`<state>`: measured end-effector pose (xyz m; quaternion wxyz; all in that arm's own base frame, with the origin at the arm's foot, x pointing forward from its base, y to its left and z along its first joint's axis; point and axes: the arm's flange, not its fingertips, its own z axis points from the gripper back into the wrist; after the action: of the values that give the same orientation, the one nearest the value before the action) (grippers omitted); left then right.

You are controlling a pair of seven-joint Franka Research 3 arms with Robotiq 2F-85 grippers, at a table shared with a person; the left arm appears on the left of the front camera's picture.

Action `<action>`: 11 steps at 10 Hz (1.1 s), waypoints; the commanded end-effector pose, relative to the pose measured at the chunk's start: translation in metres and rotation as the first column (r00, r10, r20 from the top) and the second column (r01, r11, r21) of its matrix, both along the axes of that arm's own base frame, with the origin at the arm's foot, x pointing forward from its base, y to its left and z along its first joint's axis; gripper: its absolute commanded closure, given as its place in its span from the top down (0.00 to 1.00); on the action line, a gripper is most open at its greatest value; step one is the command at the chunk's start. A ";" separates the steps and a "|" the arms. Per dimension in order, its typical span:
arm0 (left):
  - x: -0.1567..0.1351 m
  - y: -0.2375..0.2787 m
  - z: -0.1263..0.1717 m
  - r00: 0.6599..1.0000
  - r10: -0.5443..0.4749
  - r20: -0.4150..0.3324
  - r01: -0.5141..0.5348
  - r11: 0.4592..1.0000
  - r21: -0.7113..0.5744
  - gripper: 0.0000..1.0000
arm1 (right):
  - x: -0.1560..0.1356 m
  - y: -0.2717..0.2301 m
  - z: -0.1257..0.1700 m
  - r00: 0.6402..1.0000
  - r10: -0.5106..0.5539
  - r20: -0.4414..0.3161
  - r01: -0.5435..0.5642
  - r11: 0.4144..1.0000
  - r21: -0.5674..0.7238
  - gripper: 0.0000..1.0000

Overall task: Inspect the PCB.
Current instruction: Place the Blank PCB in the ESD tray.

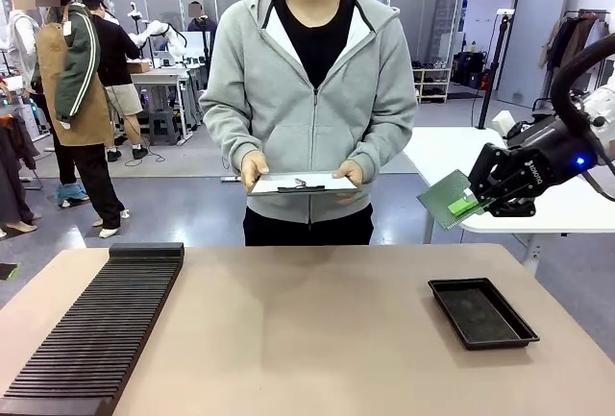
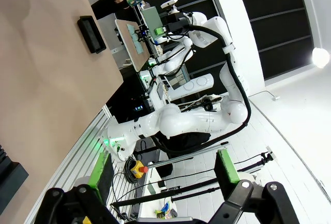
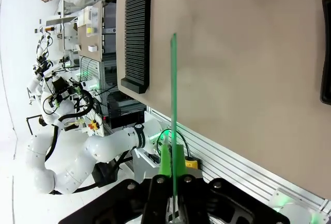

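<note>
My right gripper [image 1: 469, 207] is raised above the table's right side and is shut on the PCB [image 1: 444, 198], a thin green board tilted toward the person. Seen from the right wrist, the PCB [image 3: 174, 105] is edge-on, a thin green line rising from between the closed green pads [image 3: 166, 163]. The left wrist camera catches the PCB [image 2: 151, 21] far off, held by the right arm. My left gripper [image 2: 163, 164] is open, its green fingertips [image 2: 101, 169] wide apart with nothing between them. The person across the table holds a white clipboard [image 1: 302, 183] in both hands.
A shallow black tray [image 1: 481, 312] lies on the tan table [image 1: 307, 330] at the right. A long black ribbed rack [image 1: 101, 325] runs along the left side. A white table [image 1: 452, 161] stands behind on the right. Other people stand far back on the left.
</note>
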<state>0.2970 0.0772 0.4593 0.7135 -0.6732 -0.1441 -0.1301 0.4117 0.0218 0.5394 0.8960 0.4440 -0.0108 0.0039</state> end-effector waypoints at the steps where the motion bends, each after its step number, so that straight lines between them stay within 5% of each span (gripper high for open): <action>1: -0.001 0.001 0.001 1.000 0.000 0.001 0.000 1.000 0.001 1.00 | 0.001 0.002 0.000 1.000 -0.003 -0.007 0.003 1.000 0.011 0.03; 3: -0.001 0.001 0.001 1.000 0.000 0.001 0.000 1.000 0.001 1.00 | 0.000 0.000 0.000 1.000 0.000 -0.001 0.000 1.000 0.000 0.03; 5: -0.001 0.001 0.001 1.000 0.000 0.001 0.000 1.000 0.001 1.00 | 0.012 -0.028 -0.037 0.994 0.107 0.012 -0.107 0.994 -0.007 0.03; 11: -0.001 0.001 0.001 1.000 0.000 0.001 0.000 1.000 0.001 1.00 | 0.069 -0.090 -0.116 0.996 0.081 0.038 -0.076 0.992 -0.102 0.03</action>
<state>0.2970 0.0772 0.4593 0.7135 -0.6732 -0.1441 -0.1301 0.4707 -0.0662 0.4300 0.9108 0.4105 -0.0100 0.0419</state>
